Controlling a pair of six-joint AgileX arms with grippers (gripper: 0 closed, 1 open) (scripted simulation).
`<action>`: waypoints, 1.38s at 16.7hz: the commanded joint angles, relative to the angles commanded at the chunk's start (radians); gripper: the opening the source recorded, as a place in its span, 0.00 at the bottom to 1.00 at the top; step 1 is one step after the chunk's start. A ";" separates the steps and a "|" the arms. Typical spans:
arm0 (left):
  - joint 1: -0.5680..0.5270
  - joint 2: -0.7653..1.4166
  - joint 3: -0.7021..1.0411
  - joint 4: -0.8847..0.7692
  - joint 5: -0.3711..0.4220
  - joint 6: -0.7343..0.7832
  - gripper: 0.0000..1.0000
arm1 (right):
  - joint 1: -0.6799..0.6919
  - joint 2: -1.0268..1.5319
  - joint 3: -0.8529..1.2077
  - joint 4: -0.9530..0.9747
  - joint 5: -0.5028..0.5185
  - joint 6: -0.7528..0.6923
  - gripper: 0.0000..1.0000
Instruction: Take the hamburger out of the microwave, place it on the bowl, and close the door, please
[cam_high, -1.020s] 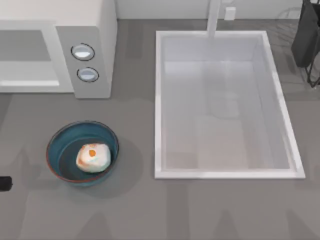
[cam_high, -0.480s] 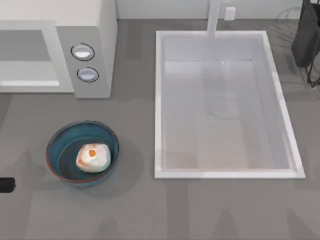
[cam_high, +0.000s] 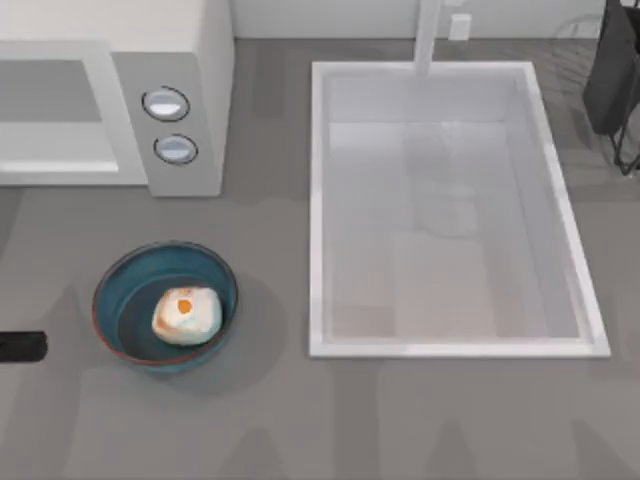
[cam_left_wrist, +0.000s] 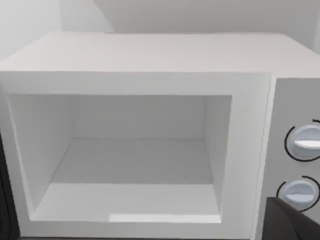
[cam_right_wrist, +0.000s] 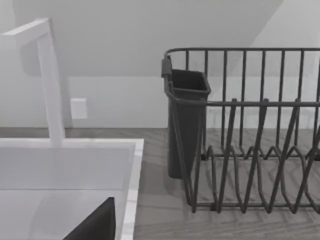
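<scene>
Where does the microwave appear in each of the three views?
Top view: microwave in the upper left corner, knobs facing the bowl.
Left wrist view: its open grey cavity seen head-on.
Right wrist view: not in it; sink and dish rack.
Shared landmark: the two knobs.

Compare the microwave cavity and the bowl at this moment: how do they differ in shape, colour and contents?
The microwave cavity is boxy, with flat white-grey walls; the bowl is round and blue-teal with a reddish rim. The cavity holds nothing visible, while the bowl holds the hamburger. The cavity opens sideways, front uncovered; the bowl opens upward. Both are open containers on the top view's left side.
</scene>
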 joint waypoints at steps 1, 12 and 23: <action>-0.021 0.023 0.005 0.018 -0.021 0.000 0.00 | 0.000 0.000 0.000 0.000 0.000 0.000 1.00; 0.128 0.193 0.160 -0.062 0.076 0.144 0.00 | 0.000 0.000 0.000 0.000 0.000 0.000 1.00; 0.993 1.175 0.919 -0.520 0.613 0.724 0.00 | 0.000 0.000 0.000 0.000 0.000 0.000 1.00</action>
